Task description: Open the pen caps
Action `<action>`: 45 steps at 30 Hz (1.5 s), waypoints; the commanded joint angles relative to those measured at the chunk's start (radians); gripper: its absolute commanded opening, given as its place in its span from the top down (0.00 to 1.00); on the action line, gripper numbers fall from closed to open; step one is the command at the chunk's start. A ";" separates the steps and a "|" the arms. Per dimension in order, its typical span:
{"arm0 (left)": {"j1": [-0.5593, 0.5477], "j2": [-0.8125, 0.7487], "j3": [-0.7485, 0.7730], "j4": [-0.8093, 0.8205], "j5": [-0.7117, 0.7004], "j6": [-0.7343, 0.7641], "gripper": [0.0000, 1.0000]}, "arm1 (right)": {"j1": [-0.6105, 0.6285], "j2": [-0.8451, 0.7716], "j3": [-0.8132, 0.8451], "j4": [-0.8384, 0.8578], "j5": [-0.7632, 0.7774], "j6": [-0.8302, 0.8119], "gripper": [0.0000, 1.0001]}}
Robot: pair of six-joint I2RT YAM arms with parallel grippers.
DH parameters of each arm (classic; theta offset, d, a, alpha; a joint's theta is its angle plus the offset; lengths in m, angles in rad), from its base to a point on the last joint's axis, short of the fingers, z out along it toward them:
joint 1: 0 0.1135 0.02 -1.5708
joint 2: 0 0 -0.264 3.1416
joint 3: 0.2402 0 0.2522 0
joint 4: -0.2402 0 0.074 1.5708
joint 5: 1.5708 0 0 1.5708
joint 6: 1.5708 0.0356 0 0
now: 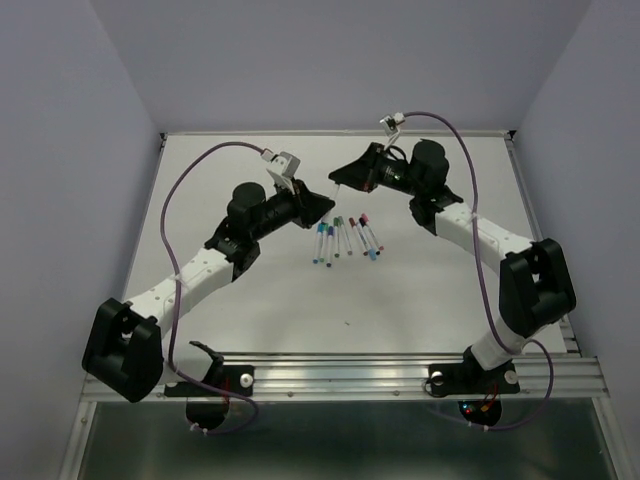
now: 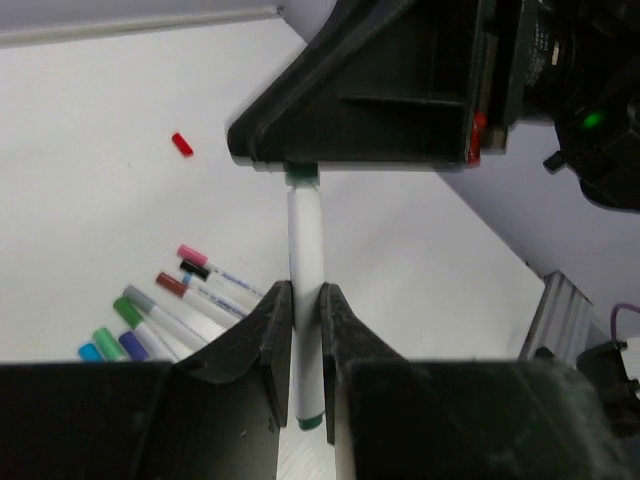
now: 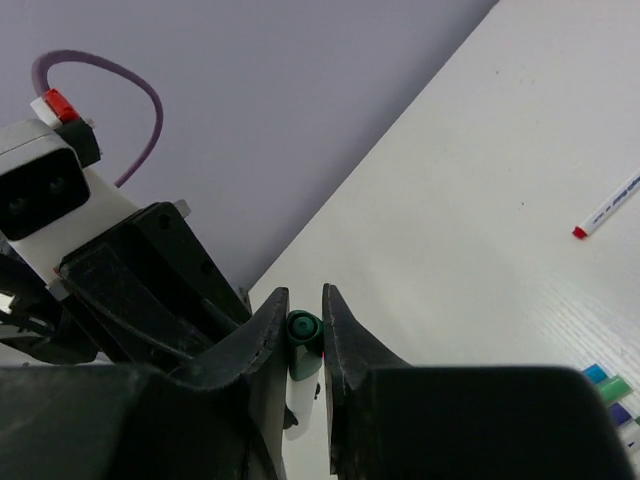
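uncapping step, mid-air over table (image 1: 280,300): left gripper (image 2: 305,287) clamped narrow on white pen (image 2: 305,235) barrel, right gripper (image 3: 303,293) pinched on its green cap (image 3: 303,335); next, judged: pull apart straight along pen axis, grips firm, no bending.

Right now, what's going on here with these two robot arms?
Both arms are working on one pen, held up between them. The left gripper is clamped on its white barrel, and the right gripper is shut on the green cap at the far end. The cap is not yet off. All but one of the other pens lie in a row on the table, with a loose red cap lying apart from them.
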 commanded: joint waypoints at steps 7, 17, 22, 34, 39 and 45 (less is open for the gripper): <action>-0.030 -0.133 -0.201 -0.020 0.058 -0.102 1.00 | -0.175 0.085 0.259 -0.006 0.288 -0.046 0.99; -0.025 0.006 0.027 -0.302 -0.305 -0.078 1.00 | -0.200 0.142 0.359 -0.438 0.437 -0.265 0.99; 0.027 0.178 0.272 -0.492 -0.529 -0.042 1.00 | -0.200 0.214 0.424 -0.695 0.655 -0.410 0.99; 0.220 0.583 0.644 -0.750 -0.666 -0.027 1.00 | -0.200 0.476 0.572 -0.921 0.933 -0.470 0.95; 0.242 0.681 0.713 -0.778 -0.703 -0.010 1.00 | -0.200 0.553 0.612 -0.925 0.943 -0.477 0.94; 0.257 0.761 0.768 -0.812 -0.716 0.002 1.00 | -0.200 0.600 0.642 -0.925 0.945 -0.474 0.87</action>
